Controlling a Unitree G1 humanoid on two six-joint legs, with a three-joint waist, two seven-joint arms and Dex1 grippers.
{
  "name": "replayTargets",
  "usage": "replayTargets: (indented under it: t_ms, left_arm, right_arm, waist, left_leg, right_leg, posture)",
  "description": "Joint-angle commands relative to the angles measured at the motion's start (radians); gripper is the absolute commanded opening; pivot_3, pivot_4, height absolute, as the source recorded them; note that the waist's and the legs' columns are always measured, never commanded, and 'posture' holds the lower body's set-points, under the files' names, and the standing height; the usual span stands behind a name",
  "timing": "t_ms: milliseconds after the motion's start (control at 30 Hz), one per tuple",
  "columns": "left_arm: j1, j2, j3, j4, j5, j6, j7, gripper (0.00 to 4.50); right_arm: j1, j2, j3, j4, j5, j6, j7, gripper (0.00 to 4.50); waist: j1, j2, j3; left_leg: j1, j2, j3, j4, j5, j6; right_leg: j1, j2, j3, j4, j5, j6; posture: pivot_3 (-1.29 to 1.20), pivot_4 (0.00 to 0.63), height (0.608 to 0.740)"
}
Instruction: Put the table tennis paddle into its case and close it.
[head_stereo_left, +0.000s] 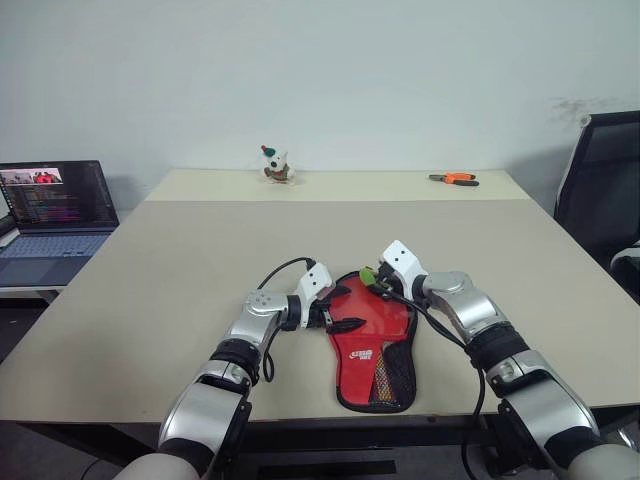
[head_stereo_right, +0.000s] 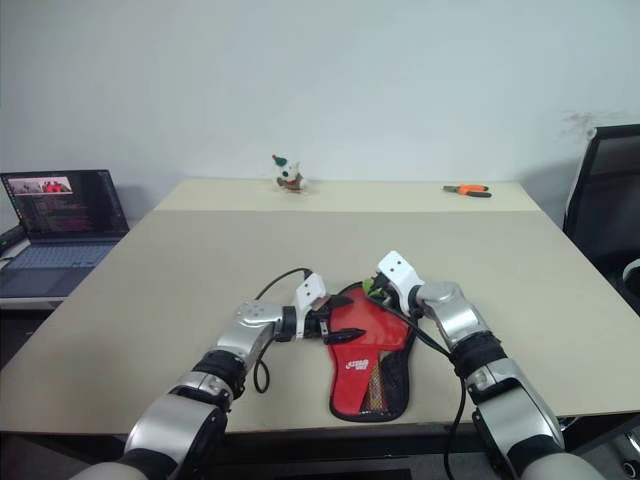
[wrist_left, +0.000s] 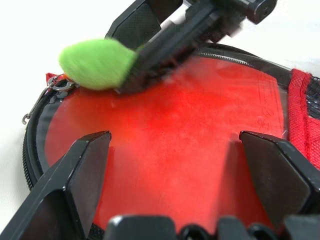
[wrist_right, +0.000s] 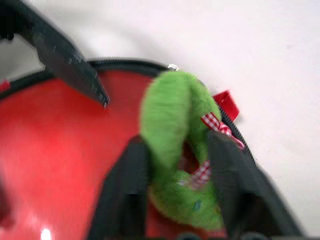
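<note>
At the far left, off the tabletop (head_stereo_left: 200, 260), an open laptop (head_stereo_left: 55, 215) sits on a lower surface with its screen lit. On the beige tabletop, near the back edge, a small plush toy (head_stereo_left: 276, 165) stands left of centre. Toward the front edge, the left end effector (head_stereo_left: 335, 318) rests at the left side of the case (head_stereo_left: 378, 345), its two black fingers (wrist_left: 82, 175) spread wide apart and gripping nothing; in the left wrist view they sit on either side of the red round face beneath them. The case lies flat with its round end toward the back and its narrow handle end toward the front edge, showing red fabric with a white logo and black mesh along the right side. The table tennis paddle (wrist_left: 175, 150) lies inside the case, its plain red rubber face showing through the opening of the round part, with the black zip edge curving around it. At the top rim of the case is the lime-green fob (wrist_right: 175, 135), and the right end effector (head_stereo_left: 378, 283) is clenched on it, one black finger on each side of the fluffy green ball in the right wrist view. At the back right of the tabletop lie orange-handled pliers (head_stereo_left: 455, 179), and a black office chair (head_stereo_left: 605, 185) stands beyond the right edge.
</note>
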Motion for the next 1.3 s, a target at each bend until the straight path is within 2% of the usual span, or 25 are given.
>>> replayTargets:
  t_ms: [33, 267, 467, 600, 1167, 1300]
  left_arm:
    - [0.031, -0.008, -0.03, 0.004, 0.033, 0.003, -0.006, 4.5]
    - [0.046, -0.009, -0.036, 0.002, 0.039, 0.007, -0.009, 4.5]
    - [0.055, -0.012, -0.039, -0.006, 0.039, 0.021, -0.012, 4.5]
    - [0.064, -0.014, -0.041, -0.01, 0.041, 0.029, -0.01, 4.5]
    - [0.05, -0.046, -0.051, 0.044, 0.057, 0.036, 0.026, 4.5]
    - [0.042, -0.057, -0.05, 0.054, 0.058, 0.038, 0.036, 4.5]
  right_arm:
    - [-0.069, -0.003, -0.061, 0.027, 0.015, 0.012, -0.011, 0.04]
    - [-0.15, 0.009, -0.063, 0.198, -0.032, -0.075, -0.026, 0.01]
    - [-0.274, 0.018, -0.08, 0.455, -0.083, -0.199, -0.131, 0.01]
    - [-0.323, 0.002, -0.087, 0.55, -0.111, -0.25, -0.181, 0.01]
    - [-0.298, -0.08, -0.112, 0.602, -0.159, -0.282, -0.189, 0.01]
    - [-0.276, -0.131, -0.124, 0.591, -0.159, -0.279, -0.177, 0.01]
  waist:
    - [0.0, 0.0, 0.0]
    - [0.0, 0.001, 0.0]
    - [-0.001, 0.001, 0.0]
    - [-0.001, 0.001, 0.0]
    - [0.007, 0.004, -0.003]
    - [0.014, 0.004, -0.003]
  left_leg:
    - [0.0, 0.0, 0.0, 0.0, 0.0, 0.0]
    - [0.0, 0.0, 0.001, 0.0, 0.0, 0.0]
    - [0.002, 0.0, 0.003, 0.0, 0.0, 0.0]
    - [0.003, 0.0, 0.004, 0.0, 0.0, 0.0]
    - [0.005, -0.001, 0.005, 0.0, 0.0, 0.0]
    - [0.005, -0.002, 0.005, 0.0, 0.0, 0.001]
  right_leg:
    - [0.0, 0.0, 0.0, 0.0, 0.0, 0.0]
    - [0.0, 0.0, 0.0, 0.0, 0.0, 0.0]
    - [0.0, 0.0, 0.002, 0.002, 0.0, 0.0]
    - [0.0, 0.0, 0.003, 0.002, 0.0, 0.0]
    - [0.001, -0.002, 0.004, 0.005, 0.0, 0.0]
    - [0.002, -0.002, 0.004, 0.005, 0.0, 0.0]
  posture:
    - [0.0, 0.15, 0.74]
    - [0.0, 0.15, 0.74]
    - [0.0, 0.15, 0.74]
    - [0.0, 0.15, 0.74]
    - [0.0, 0.15, 0.74]
    - [0.0, 0.15, 0.74]
